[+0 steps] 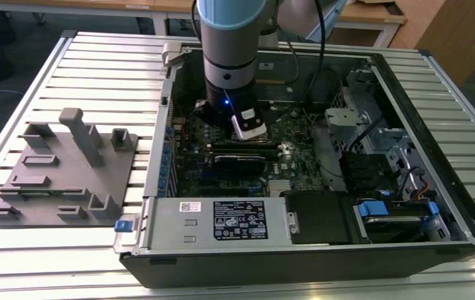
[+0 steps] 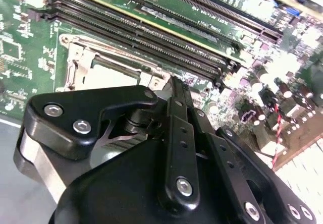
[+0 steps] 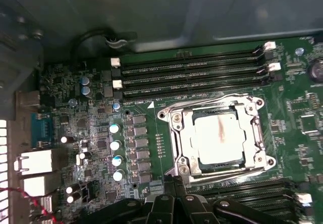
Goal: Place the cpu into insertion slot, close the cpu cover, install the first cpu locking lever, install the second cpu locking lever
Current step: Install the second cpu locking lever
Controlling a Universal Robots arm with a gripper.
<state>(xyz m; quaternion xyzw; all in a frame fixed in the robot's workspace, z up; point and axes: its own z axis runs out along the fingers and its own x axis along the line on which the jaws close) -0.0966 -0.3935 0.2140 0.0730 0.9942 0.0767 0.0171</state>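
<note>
The cpu (image 3: 220,135) is a small flat square chip with a pale silver-grey metal top, and a faint reddish-brown streak runs down its middle. It lies flat inside the insertion slot (image 3: 177,148), a square socket on the green motherboard (image 3: 146,133), beside the long black memory slots (image 3: 192,77). The cpu cover (image 3: 256,133), a thin shiny metal frame with an open middle, lies down around the chip, so that the chip shows through the opening. In the second wrist view a corner of the same cover (image 2: 83,57) appears just behind the black gripper (image 2: 174,95).

In the exterior view the arm (image 1: 233,56) reaches down into the open computer case (image 1: 437,206), and the gripper (image 1: 250,128) hangs close above the socket area. The gripper's black links meet in a narrow point in the second wrist view, and the jaws are pressed together, holding nothing.

The silver power supply box (image 1: 220,219) has a black label with white print, too small to read. A grey fixture plate (image 1: 62,175) lies on the table (image 1: 95,62) at the exterior view's left.
</note>
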